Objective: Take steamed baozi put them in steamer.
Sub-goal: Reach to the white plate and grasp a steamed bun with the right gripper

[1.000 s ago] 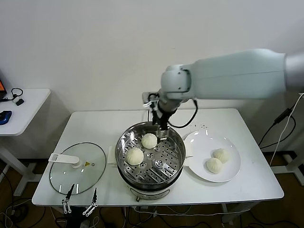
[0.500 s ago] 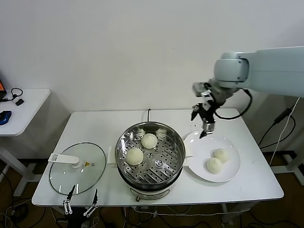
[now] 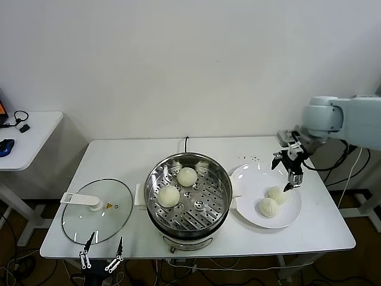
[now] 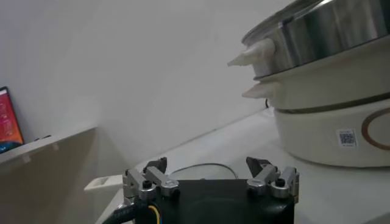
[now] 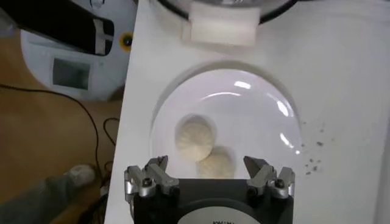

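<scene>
Even, bright indoor light from overhead; shadows under objects are soft and short. The steamer (image 3: 189,193) shows specular highlights on its steel rim, and the glass lid (image 3: 98,210) at lower left carries faint reflections. In the right wrist view, glare streaks cross the white plate (image 5: 256,115). In the left wrist view, the foreground claw (image 4: 210,176) appears slightly soft.

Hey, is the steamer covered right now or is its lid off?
Off. The steamer stands open with two baozi showing on its tray, and the glass lid lies flat on the table to its left.
</scene>
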Tool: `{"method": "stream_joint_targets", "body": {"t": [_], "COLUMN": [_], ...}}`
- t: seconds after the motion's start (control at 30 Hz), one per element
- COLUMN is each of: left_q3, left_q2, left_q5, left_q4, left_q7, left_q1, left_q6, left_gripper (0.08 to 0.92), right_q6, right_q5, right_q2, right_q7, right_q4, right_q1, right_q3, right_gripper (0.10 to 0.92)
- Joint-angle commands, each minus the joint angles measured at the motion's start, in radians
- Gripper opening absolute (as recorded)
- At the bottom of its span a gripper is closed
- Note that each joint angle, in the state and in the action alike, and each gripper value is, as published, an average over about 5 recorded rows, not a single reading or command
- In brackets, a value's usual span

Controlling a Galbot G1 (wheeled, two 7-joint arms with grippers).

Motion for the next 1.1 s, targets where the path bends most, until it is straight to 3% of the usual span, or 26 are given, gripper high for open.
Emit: {"method": "stream_joint_targets", "body": {"t": [0.03, 1.1], "left_q3": [-0.002, -0.013], "left_q2": [-0.049, -0.049], "left_q5": [0.002, 0.008], "left_q4": [0.006, 0.015], "left_q7": [-0.001, 0.0], "left_q1": [0.0, -0.008], "left_q6": [-0.002, 0.0], "left_gripper": [0.823, 0.823], "right_q6": [-0.01, -0.098], "right_q5": [-0.174, -0.235], "right_q2": [-0.092, -0.064], "right_q7": [0.042, 0.143], "right_q4": [-0.023, -0.126], "right_q1": [-0.266, -0.585], "right_q3": [0.149, 0.412], "right_gripper": [0.823, 0.823]}}
